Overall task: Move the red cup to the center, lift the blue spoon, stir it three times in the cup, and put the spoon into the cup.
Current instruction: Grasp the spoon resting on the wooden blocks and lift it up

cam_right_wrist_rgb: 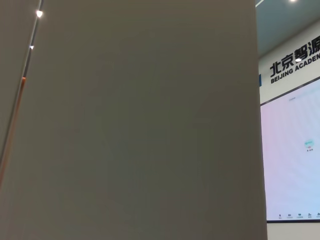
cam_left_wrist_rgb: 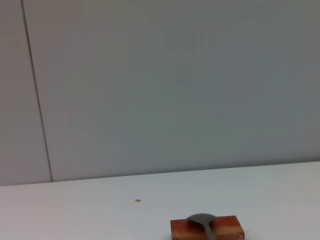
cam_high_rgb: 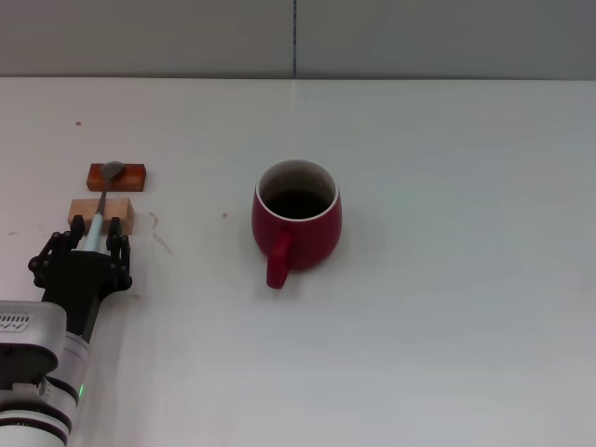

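A: One red cup stands mid-frame on the tabletop, handle toward the lower edge. Where's the blue spoon?

B: At left, bridging two wooden blocks: bowl on the far reddish one, handle over the tan one. The left pincer straddles the handle's end, fingers close either side; a firm grip I cannot confirm.

A: Risks?

B: Probably a shallow pinch, so the spoon pivots or slips when lifted. Right pincer isn't visible.

Count on the worktop
One cup, one spoon, two wooden blocks: one reddish-brown, one tan; one end effector.
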Robot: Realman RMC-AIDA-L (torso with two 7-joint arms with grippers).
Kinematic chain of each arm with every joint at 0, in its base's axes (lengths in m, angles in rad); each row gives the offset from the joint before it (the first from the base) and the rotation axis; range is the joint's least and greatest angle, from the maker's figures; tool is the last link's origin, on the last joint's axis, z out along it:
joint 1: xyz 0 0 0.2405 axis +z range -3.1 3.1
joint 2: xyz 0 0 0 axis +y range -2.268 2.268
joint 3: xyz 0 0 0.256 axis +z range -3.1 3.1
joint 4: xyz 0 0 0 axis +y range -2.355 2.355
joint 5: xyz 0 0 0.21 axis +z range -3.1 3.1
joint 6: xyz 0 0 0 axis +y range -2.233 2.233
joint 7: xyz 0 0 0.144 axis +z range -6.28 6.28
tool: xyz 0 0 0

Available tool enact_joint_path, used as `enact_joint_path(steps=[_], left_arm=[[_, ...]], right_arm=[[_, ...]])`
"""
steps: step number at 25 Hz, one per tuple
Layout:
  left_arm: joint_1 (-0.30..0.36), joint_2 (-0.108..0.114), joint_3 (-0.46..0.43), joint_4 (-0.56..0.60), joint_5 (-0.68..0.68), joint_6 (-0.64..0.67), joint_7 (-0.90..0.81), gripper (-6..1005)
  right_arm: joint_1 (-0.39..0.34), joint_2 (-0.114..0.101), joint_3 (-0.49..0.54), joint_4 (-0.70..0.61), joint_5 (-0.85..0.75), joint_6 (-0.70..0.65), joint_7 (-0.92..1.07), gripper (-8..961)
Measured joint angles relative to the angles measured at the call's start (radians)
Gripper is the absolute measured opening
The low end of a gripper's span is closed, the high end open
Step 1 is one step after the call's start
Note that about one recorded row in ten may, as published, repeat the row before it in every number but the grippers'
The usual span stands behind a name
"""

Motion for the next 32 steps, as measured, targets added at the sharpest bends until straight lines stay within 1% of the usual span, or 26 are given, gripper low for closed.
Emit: enact_joint_path(steps=[6, 11, 30, 32], left_arm=[[-0.001, 0.000, 0.000, 0.003, 0.000, -0.005, 0.000, 407], [-0.003, 0.000, 0.000, 0.005, 0.000, -0.008, 0.000, 365], [-0.003, -0.002, -0.010, 0.005, -0.002, -0.010, 0.002, 315], [-0.003, -0.002, -0.011, 0.005, -0.001, -0.011, 0.003, 281]], right_arm=[[0.000, 0.001, 0.000, 0.000, 0.000, -0.002, 0.000, 542], [0.000, 0.001, 0.000, 0.001, 0.000, -0.002, 0.000, 542], [-0.001, 0.001, 0.000, 0.002, 0.000, -0.002, 0.000, 542], [-0.001, 0.001, 0.000, 0.004, 0.000, -0.002, 0.000, 542]])
